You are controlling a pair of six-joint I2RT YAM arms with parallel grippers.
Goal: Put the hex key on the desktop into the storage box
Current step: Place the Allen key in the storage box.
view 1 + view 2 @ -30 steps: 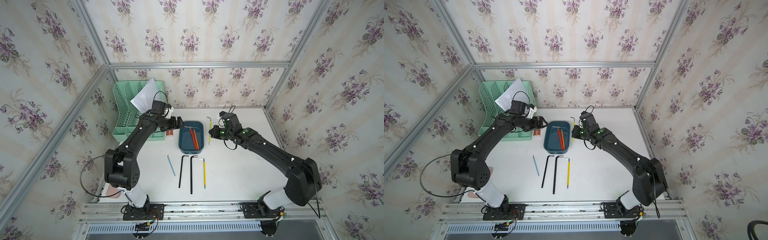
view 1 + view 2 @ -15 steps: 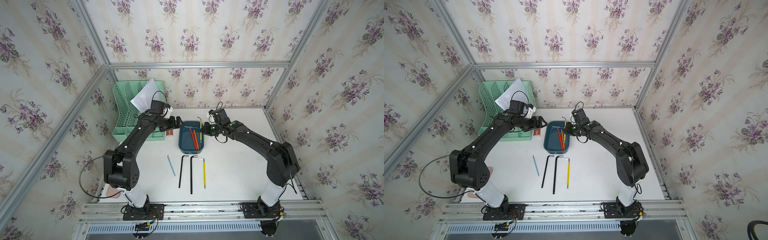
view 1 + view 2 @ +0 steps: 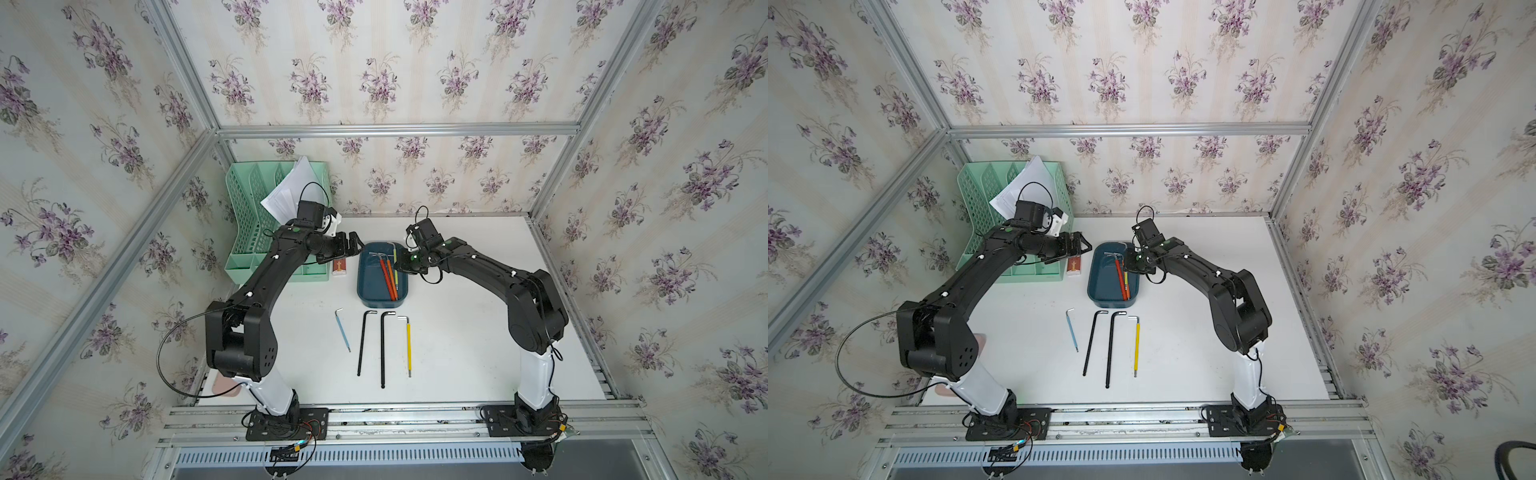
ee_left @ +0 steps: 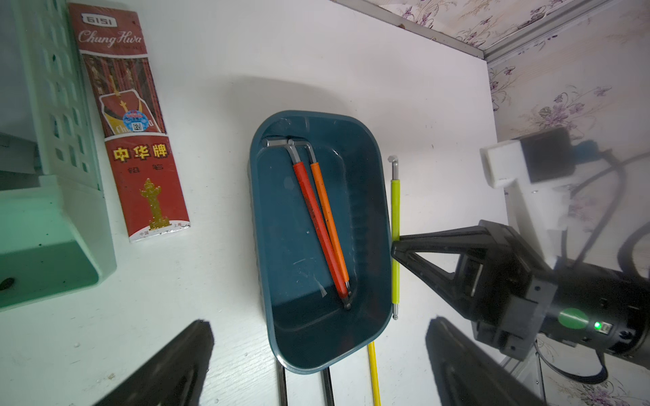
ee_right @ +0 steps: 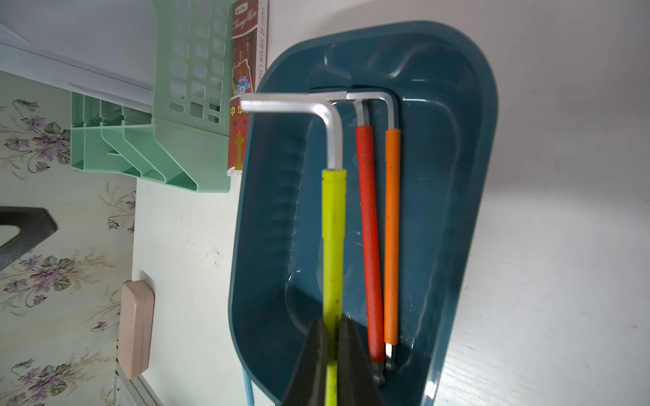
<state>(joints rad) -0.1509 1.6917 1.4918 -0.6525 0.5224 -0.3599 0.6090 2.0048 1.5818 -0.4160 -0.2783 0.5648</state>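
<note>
R gripper (image 5: 332, 337) clamped on lime hex key (image 5: 333, 228), hanging over box interior, inside the rim; key's long axis parallel w/ box length. L gripper (image 3: 356, 246) spread, empty.

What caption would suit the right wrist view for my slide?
Right gripper grips lime-green hex key over storage box holding red hex key and orange hex key.

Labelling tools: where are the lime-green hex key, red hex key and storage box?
lime-green hex key (image 5: 333, 228), right wrist view, sleeve.
red hex key (image 4: 318, 225), left wrist view, sleeve.
storage box (image 4: 288, 228), left wrist view, bare floor.
</note>
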